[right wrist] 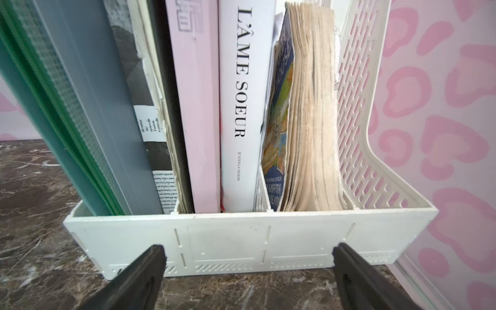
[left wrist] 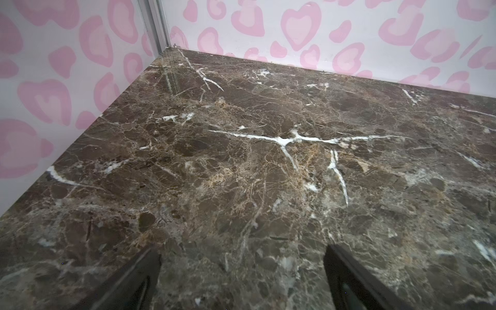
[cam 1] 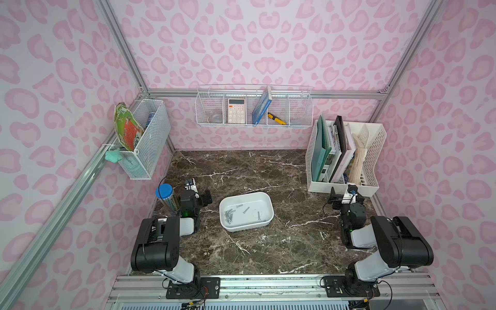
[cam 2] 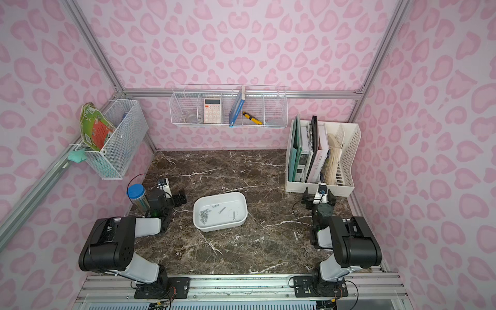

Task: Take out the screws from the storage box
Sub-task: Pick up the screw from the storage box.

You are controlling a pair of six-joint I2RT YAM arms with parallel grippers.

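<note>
The storage box (cam 1: 247,228) (cam 2: 220,227), a shallow white tray, sits mid-table in both top views. Several small silver screws (cam 1: 228,214) (cam 2: 204,216) lie inside, most bunched at its left end and a few scattered. My left gripper (cam 1: 195,192) (cam 2: 169,192) rests low, left of the box and apart from it. In the left wrist view it (left wrist: 243,251) is open over bare marble. My right gripper (cam 1: 347,195) (cam 2: 319,195) rests far right. In the right wrist view it (right wrist: 249,248) is open and empty, facing a file organizer. Neither wrist view shows the box or screws.
A white slotted file organizer (cam 1: 346,189) (right wrist: 228,239) full of books and folders stands at the back right, just beyond my right gripper. A blue-lidded clear jar (cam 1: 164,192) stands beside my left arm. White wire baskets (cam 1: 253,122) (cam 1: 146,150) hang on the walls above the brown marble table (cam 1: 268,249).
</note>
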